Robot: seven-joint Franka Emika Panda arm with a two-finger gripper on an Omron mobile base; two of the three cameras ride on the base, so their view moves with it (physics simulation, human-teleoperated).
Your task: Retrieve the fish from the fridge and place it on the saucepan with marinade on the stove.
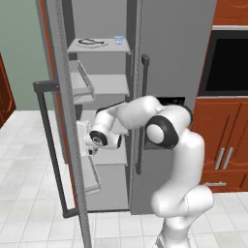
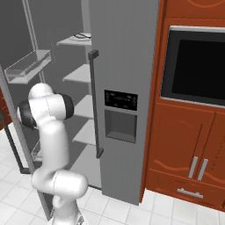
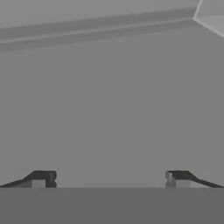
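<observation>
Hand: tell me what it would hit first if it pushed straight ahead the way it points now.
Most likely a plain grey surface inside the fridge. The hand, fingers spread wide with nothing between them, faces a flat grey panel with a shelf edge above. Depth is unclear, so how near I cannot say.

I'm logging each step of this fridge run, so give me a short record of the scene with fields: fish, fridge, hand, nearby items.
fish: lies on the top shelf, dark and slender
fridge: left door swung open, right door shut
hand: open, holds nothing, faces a plain grey surface, well below the fish's shelf
nearby items: small clear-blue cup on the same shelf as the fish; black wall oven to the fridge's right
</observation>
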